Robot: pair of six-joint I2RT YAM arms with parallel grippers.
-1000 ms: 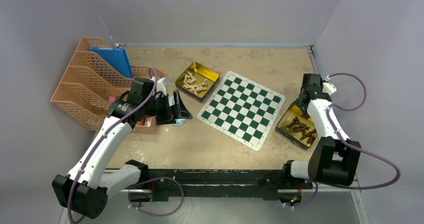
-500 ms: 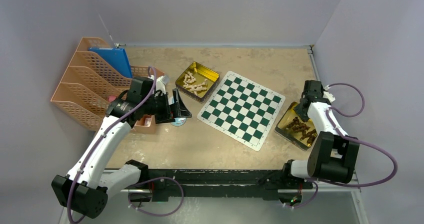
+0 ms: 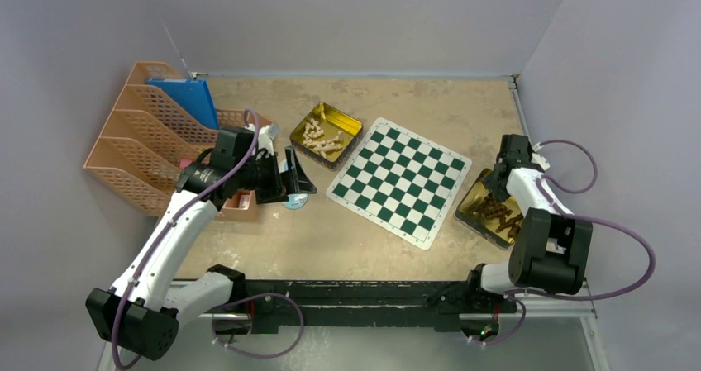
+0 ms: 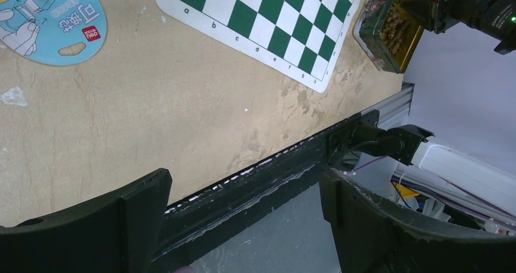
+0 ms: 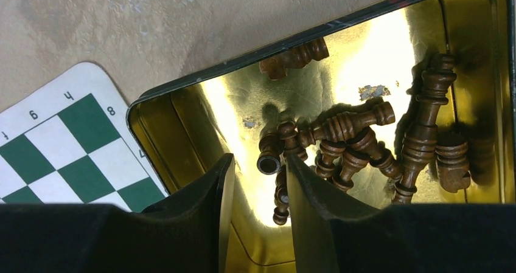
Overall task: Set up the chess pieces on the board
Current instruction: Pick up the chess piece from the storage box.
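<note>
The green and white board [image 3: 399, 181] lies flat mid-table with no pieces on it; it also shows in the left wrist view [image 4: 268, 24] and the right wrist view [image 5: 55, 145]. Dark brown chess pieces [image 5: 347, 133] lie in a heap in the gold tin [image 3: 474, 196] right of the board. My right gripper [image 5: 258, 169] is inside this tin, jaws a little apart, with a piece [image 5: 280, 197] lying between them beside the right finger. In the top view the right gripper [image 3: 496, 185] is over the tin's far end. Pale beige pieces [image 3: 321, 140] lie in a second gold tin [image 3: 351, 123]. My left gripper [image 4: 243, 188] is open and empty.
An orange file organiser [image 3: 140, 140] with a blue folder [image 3: 186, 98] stands at the left. A small pink tray [image 3: 240, 202] and a round blue card [image 3: 293, 203] lie by my left gripper [image 3: 298, 177]. The table's black front rail [image 4: 261, 176] is below it.
My right gripper has moved toward me and down into the tin of dark pieces. The left arm has not moved.
</note>
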